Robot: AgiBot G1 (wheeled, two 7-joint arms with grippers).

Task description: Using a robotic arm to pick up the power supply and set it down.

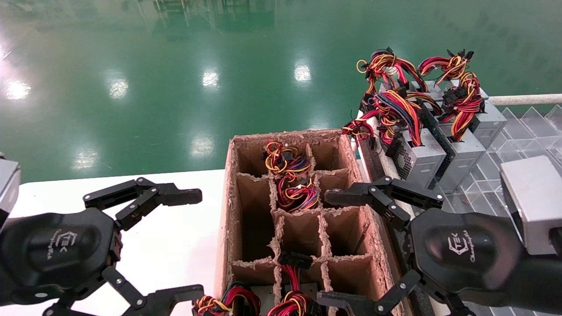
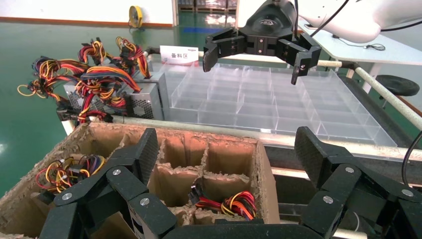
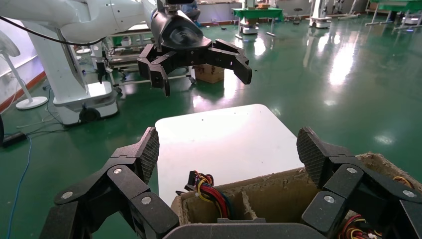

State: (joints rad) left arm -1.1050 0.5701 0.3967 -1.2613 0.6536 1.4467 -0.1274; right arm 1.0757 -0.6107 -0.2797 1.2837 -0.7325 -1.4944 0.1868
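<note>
Rough cardboard box (image 1: 228, 210), glossy floor (image 1: 175, 66)

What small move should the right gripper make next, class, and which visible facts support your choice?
Probably reach forward toward the power supply standing just ahead. The right gripper hangs open and empty over the cardboard box edge, not yet around any unit, while the left gripper waits open over the white table.

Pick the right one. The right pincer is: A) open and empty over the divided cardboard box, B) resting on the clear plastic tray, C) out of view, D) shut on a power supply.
A: the right pincer has its fingers spread with nothing between them, above the right side of the cardboard box.
</note>
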